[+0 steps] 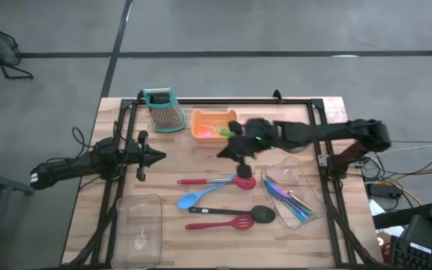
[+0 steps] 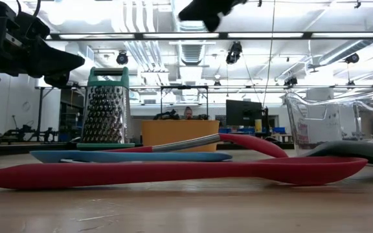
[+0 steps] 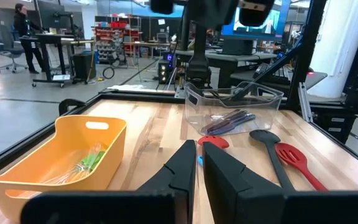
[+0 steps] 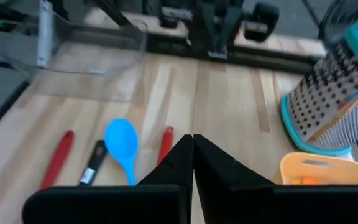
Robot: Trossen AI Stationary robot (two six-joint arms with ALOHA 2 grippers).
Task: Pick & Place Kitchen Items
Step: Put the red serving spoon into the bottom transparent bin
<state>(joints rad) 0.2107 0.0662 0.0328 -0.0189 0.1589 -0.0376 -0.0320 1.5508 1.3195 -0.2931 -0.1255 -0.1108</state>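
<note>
While the right gripper (image 1: 227,150) hangs above the table near the middle of the high view, just below the orange tray (image 1: 205,118), its fingers (image 4: 185,158) are pressed together with nothing between them (the right wrist view shows only the table and the things on it past the tips). It looks in motion between tray and utensils, so my guess is that it is drawing back to the right side rather than carrying anything.

The loose utensils lie in the lower centre of the high view: a red spoon (image 1: 227,181), a blue spoon (image 1: 191,199), a black spoon (image 1: 255,213) and a red slotted spatula (image 1: 226,223), all flat on the wood, handles running roughly left to right, which leaves each handle open to a grasp from above. Thin blue-handled cutlery (image 1: 291,199) is already gathered in the clear bin (image 1: 308,180) at the right, and small bright pieces sit in the tray. A second clear bin (image 1: 122,206) lies at lower left; the grater (image 1: 163,109) stands upright at top left of the table.

The left gripper (image 1: 158,157) waits at the left side, clenched and empty.
</note>
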